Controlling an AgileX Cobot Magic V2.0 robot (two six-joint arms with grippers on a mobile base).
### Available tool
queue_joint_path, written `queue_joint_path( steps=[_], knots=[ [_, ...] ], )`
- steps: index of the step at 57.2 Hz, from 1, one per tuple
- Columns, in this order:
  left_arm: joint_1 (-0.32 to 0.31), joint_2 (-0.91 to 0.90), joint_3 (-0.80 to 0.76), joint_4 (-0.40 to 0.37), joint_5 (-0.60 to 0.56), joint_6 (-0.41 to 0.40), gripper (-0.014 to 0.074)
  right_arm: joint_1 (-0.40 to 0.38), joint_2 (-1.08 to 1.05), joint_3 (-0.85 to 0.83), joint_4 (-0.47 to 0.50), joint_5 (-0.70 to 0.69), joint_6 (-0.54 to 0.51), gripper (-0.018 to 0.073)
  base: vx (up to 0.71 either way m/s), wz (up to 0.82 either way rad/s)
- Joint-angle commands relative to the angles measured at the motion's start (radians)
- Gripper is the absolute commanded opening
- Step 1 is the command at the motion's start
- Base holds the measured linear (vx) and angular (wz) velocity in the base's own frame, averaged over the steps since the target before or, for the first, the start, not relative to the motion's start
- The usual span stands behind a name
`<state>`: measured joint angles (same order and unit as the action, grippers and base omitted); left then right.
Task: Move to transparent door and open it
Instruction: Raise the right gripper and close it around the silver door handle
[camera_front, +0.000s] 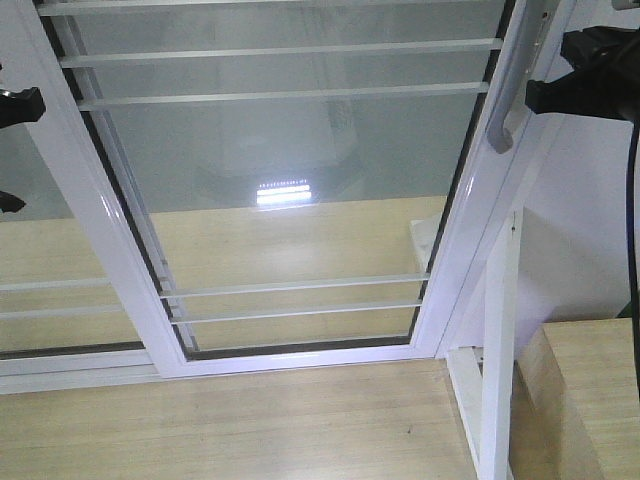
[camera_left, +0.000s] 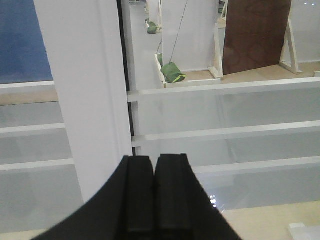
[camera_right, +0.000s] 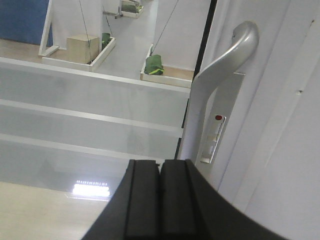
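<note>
While we're up at the glass door (camera_front: 290, 190), approach looks done, opening isn't: handle (camera_right: 225, 65) sits near right gripper (camera_right: 160, 170), ungrasped. Right and left gripper (camera_left: 154, 165) fingers pressed together, empty.

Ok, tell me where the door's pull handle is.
Front view, upper right: the grey pull handle sits on the right edge of the transparent door, left of the right pincer; the right wrist view shows it upper right.
</note>
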<state>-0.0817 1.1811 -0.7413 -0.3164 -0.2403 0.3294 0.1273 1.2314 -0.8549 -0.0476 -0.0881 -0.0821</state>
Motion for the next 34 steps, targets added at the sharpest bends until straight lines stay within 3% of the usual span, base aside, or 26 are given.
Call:
queue_joint_path(
  steps=[1,6,22,28,34],
  knots=[
    [0.002,-0.019,-0.037,-0.003,-0.102,-0.006,0.0129,0.000,-0.023,-0.037,0.002,-0.106,-0.008,0.0121,0.00,0.00],
    [0.002,-0.019,-0.037,-0.003,-0.114,-0.006,0.0228,0.000,-0.023,-0.037,0.002,-0.105,-0.008,0.0225,0.00,0.00],
    [0.002,-0.019,-0.037,-0.003,-0.138,-0.006,0.0608,0.000,-0.023,-0.037,0.003,-0.120,-0.008,0.0686,0.00,0.00],
    [0.002,-0.019,-0.037,-0.004,-0.146,-0.006,0.0685,0.000,-0.018,-0.033,0.012,-0.130,-0.004,0.0728,0.00,0.00],
    [0.002,-0.019,-0.037,-0.004,-0.141,-0.006,0.0690,0.000,0.017,-0.033,0.027,-0.146,-0.004,0.0718,0.00,0.00]
  ],
)
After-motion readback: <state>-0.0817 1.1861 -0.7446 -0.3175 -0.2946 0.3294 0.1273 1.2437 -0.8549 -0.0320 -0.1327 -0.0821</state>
